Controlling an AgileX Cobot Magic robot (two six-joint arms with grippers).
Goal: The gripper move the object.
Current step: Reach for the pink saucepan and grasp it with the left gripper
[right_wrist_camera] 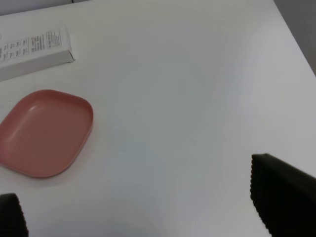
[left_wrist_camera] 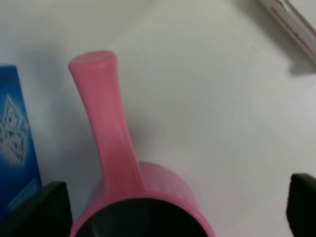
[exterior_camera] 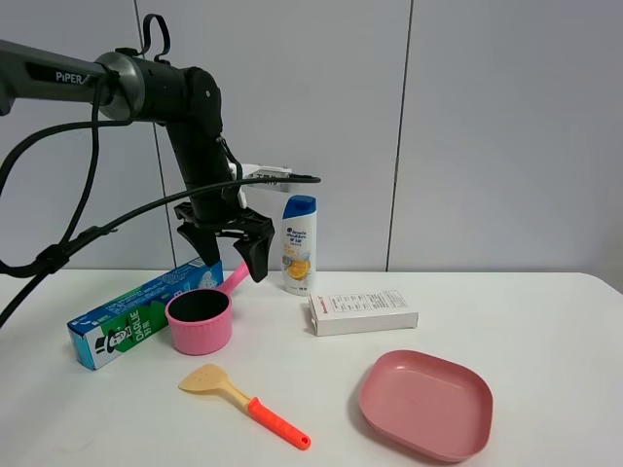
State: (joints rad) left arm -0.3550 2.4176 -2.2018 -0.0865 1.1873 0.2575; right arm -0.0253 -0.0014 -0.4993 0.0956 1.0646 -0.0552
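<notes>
The pink toy saucepan [exterior_camera: 200, 321] stands on the white table with its dark inside up and its straight handle [exterior_camera: 232, 280] pointing back and right. My left gripper [exterior_camera: 234, 258] hangs open just above the handle, one finger on each side of it, not touching. In the left wrist view the saucepan [left_wrist_camera: 148, 197] and its handle [left_wrist_camera: 106, 123] lie between the spread black fingertips [left_wrist_camera: 42, 210] of the left gripper [left_wrist_camera: 172, 207]. My right gripper [right_wrist_camera: 148, 207] is open and empty over bare table; it does not show in the exterior high view.
A blue-green toothpaste box [exterior_camera: 136, 316] lies just left of the saucepan. A shampoo bottle [exterior_camera: 299, 243] stands behind. A white carton [exterior_camera: 362, 312], a flat pink plate [exterior_camera: 425, 404] and a yellow spatula with a red handle [exterior_camera: 243, 399] lie to the right and front.
</notes>
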